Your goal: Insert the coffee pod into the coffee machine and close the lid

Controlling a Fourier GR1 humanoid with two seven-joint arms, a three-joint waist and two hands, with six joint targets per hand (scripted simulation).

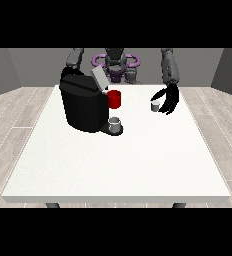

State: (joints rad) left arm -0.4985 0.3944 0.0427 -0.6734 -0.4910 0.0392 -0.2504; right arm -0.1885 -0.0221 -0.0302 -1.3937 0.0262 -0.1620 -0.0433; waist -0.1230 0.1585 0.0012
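A black coffee machine stands on the white table at the left, its grey lid tilted up and open. A grey cup rests on its base at the front. The small whitish coffee pod stands on the table at the right. The hand at the view's right hangs just beside the pod, its fingers relaxed and spread around it, apart from it as far as I can tell. The hand at the view's left is hidden behind the machine.
A red pod holder is fixed to the right side of the machine, below the open lid. The robot's torso is at the table's far edge. The table's front half holds nothing.
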